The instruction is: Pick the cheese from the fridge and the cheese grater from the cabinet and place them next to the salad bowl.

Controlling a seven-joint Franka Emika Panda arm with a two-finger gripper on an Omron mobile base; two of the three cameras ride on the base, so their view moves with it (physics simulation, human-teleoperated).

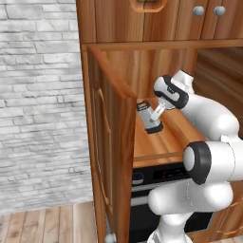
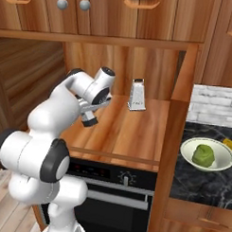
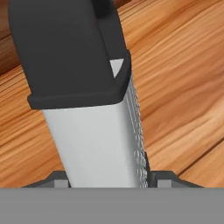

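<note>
Inside the open cabinet [image 2: 131, 132], my gripper [image 1: 155, 114] [image 2: 88, 113] [image 3: 107, 181] is shut on a darker boxy grater [image 1: 148, 116] [image 3: 96, 131] with a black base, which leans on the shelf. The pale silver tapered cheese grater [image 2: 136, 95] stands upright and untouched further back, to the right of my hand. The salad bowl [image 2: 189, 160], white with a green lump, sits on the dark counter to the right. The cheese [image 2: 229, 142], a small yellow piece, lies just beyond its far right rim. The fridge is out of view.
The cabinet door [image 1: 111, 142] hangs open on the left, with its knob [image 1: 110, 237] low down. A black oven [image 2: 110, 189] sits under the shelf. A wooden side panel [image 2: 176, 134] separates the shelf from the dark marble counter [image 2: 200, 185]. Cupboards with silver knobs [image 2: 73, 4] hang above.
</note>
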